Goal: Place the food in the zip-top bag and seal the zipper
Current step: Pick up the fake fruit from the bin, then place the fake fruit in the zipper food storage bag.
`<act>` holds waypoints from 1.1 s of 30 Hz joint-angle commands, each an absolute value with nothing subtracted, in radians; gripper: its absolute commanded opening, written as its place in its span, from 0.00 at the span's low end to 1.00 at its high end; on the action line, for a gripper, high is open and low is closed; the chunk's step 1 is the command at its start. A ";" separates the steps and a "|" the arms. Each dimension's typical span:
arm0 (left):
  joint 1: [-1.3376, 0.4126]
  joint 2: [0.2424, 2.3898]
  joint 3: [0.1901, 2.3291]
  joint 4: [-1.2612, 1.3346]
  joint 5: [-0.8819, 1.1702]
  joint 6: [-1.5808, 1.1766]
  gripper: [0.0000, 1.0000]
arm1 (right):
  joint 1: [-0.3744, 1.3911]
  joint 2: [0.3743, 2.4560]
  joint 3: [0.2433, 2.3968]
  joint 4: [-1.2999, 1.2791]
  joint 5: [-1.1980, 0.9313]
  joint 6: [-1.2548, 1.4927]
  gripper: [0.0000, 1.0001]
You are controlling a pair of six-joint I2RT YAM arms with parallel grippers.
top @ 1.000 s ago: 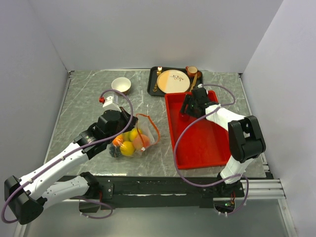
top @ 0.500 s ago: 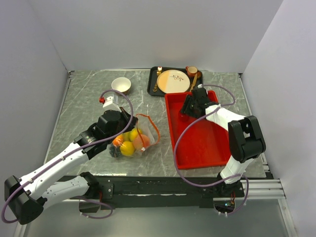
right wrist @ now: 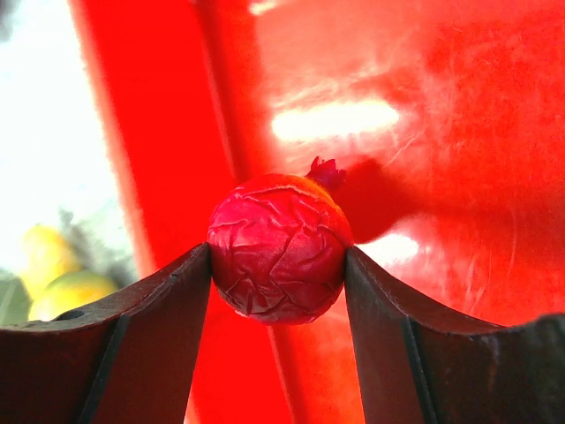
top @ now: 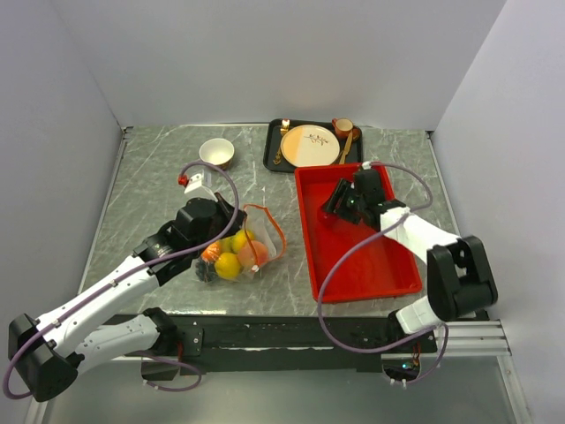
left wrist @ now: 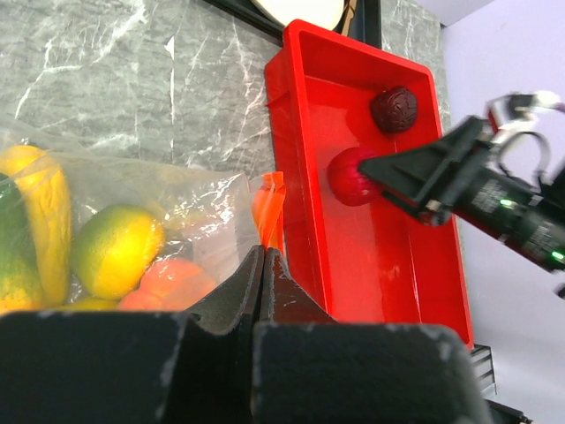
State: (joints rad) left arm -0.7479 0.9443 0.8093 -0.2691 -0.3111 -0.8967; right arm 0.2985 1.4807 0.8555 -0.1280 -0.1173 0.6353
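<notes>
The clear zip-top bag (top: 240, 250) lies on the marble table left of the red tray (top: 375, 261). It holds several toy fruits, among them a lemon (top: 228, 264) and a lime (left wrist: 115, 249). Its orange-red zipper strip (top: 275, 231) curves open on the side towards the tray. My left gripper (top: 228, 221) is shut on the bag's edge near the strip (left wrist: 267, 210). My right gripper (right wrist: 278, 256) is shut on the red pomegranate (right wrist: 278, 247) and holds it over the tray's left side. The pomegranate also shows in the left wrist view (left wrist: 350, 177). A dark plum (left wrist: 395, 109) lies in the tray's far end.
A black tray (top: 281, 150) with a cream plate (top: 310, 145), cutlery and a cup stands at the back. A small white bowl (top: 216, 152) is at the back left. Grey walls close in the table on three sides.
My right arm has swung its elbow out to the right and its gripper has shifted slightly towards the front with the pomegranate in it. The left arm and the bag have not moved.
</notes>
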 commanded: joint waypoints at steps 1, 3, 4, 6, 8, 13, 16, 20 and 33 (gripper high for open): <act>-0.752 0.934 0.808 -0.229 -0.301 -0.900 0.01 | 0.302 1.350 0.842 -0.113 -0.136 0.640 0.47; -0.752 0.933 0.810 -0.224 -0.299 -0.899 0.01 | 0.304 1.321 0.828 -0.127 -0.172 0.644 0.47; -0.752 0.930 0.810 -0.221 -0.296 -0.899 0.01 | 0.305 1.290 0.821 -0.129 -0.184 0.649 0.47; -0.752 0.928 0.807 -0.213 -0.295 -0.900 0.01 | 0.308 1.255 0.796 -0.115 -0.216 0.663 0.47; -0.752 0.931 0.805 -0.213 -0.296 -0.903 0.01 | 0.313 1.210 0.784 -0.091 -0.235 0.676 0.47; -0.752 0.939 0.811 -0.207 -0.290 -0.904 0.01 | 0.348 1.200 0.805 -0.084 -0.313 0.680 0.48; -0.752 0.943 0.813 -0.209 -0.291 -0.904 0.01 | 0.394 1.192 0.824 -0.084 -0.313 0.673 0.48; -0.752 0.946 0.813 -0.209 -0.288 -0.905 0.01 | 0.520 1.193 0.841 -0.069 -0.301 0.680 0.48; -0.752 0.956 0.808 -0.193 -0.278 -0.910 0.01 | 0.707 1.227 0.834 0.031 -0.262 0.700 0.48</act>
